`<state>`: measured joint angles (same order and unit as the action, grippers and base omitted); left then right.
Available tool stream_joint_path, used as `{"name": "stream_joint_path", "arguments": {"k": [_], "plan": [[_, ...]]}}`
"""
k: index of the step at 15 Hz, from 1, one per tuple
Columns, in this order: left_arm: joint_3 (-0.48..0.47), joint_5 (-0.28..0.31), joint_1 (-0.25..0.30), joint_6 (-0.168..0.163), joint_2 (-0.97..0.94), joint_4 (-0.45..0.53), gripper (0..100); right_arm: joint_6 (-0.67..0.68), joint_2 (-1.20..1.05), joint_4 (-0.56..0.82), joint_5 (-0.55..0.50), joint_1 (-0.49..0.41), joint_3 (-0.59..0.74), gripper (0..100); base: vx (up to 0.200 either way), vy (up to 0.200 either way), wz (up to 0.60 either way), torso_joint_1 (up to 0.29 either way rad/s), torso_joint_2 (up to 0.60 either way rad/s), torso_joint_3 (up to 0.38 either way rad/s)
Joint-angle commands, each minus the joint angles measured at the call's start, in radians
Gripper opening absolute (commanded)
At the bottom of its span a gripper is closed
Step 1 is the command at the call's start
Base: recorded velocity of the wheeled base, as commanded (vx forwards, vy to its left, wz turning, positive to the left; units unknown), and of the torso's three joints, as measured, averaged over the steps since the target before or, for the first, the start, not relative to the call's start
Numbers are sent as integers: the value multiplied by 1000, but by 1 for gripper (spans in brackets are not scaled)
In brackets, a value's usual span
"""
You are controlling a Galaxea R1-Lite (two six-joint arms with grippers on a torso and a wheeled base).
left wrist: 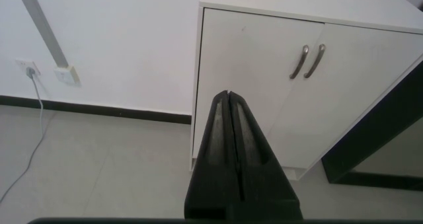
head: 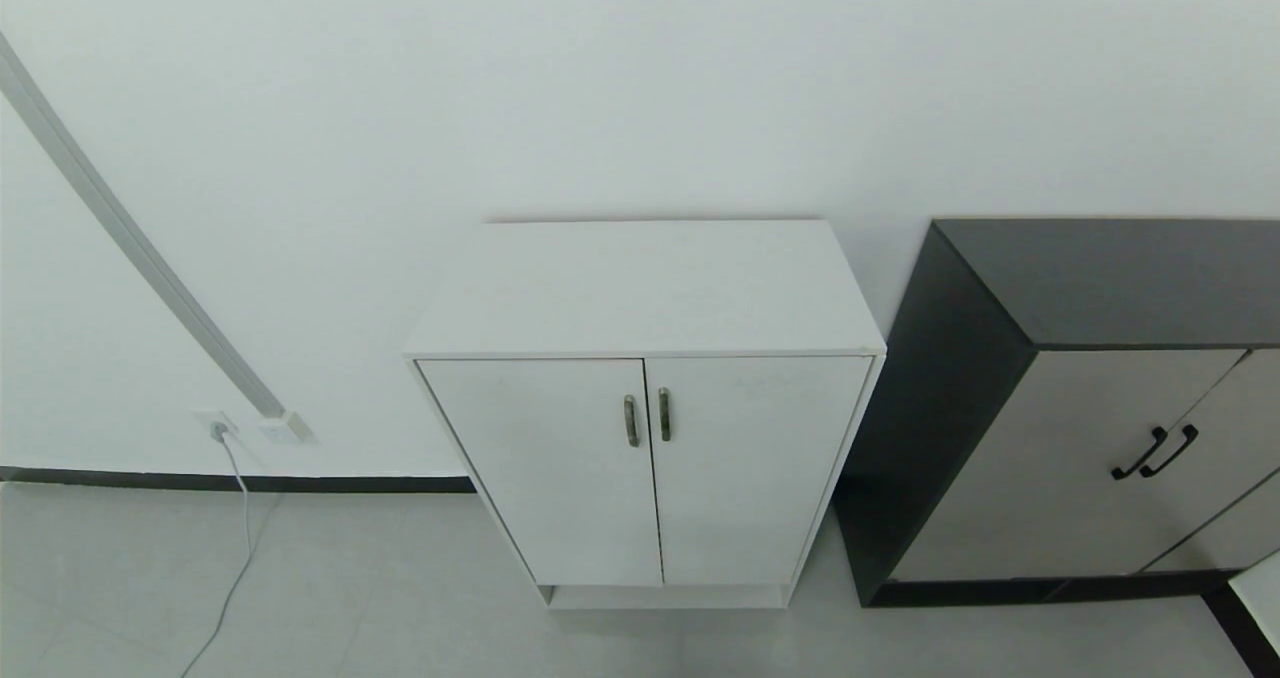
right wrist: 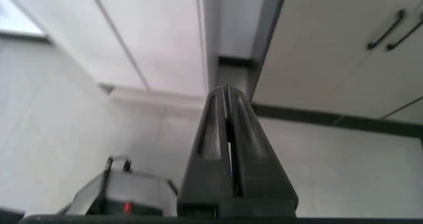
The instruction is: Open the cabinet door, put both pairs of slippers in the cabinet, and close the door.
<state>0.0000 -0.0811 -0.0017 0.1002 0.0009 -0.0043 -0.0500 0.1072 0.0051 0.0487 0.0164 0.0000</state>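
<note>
**Cabinet shut, both grippers empty**

The white cabinet stood against the wall with its two doors closed and their handles side by side at the middle seam. The left gripper hung in front of it, jaws pressed together on nothing. The right gripper, jaws likewise closed and empty, hung low near the gap beside a dark cabinet.

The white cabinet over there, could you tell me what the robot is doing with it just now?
Nothing is being handled yet. The white cabinet stands against the wall with both doors shut, beside a dark cabinet. The left gripper is shut and empty, pointed at the white cabinet's front; the right gripper, also shut and empty, hangs low near the gap between the two cabinets.
</note>
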Motion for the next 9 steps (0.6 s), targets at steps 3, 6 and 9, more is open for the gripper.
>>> {"name": "stream_joint_path", "arguments": {"k": [3, 6, 9], "plan": [[0, 1, 0, -1, 1, 0, 0, 6, -106, -2, -1, -15, 0, 0, 0, 0, 0, 0, 0, 0], [0, 1, 0, -1, 1, 0, 0, 41, -106, -5, -4, -15, 0, 0, 0, 0, 0, 0, 0, 0], [0, 3, 0, 1, 1, 0, 0, 82, -107, -10, -35, -15, 0, 0, 0, 0, 0, 0, 0, 0]]}}
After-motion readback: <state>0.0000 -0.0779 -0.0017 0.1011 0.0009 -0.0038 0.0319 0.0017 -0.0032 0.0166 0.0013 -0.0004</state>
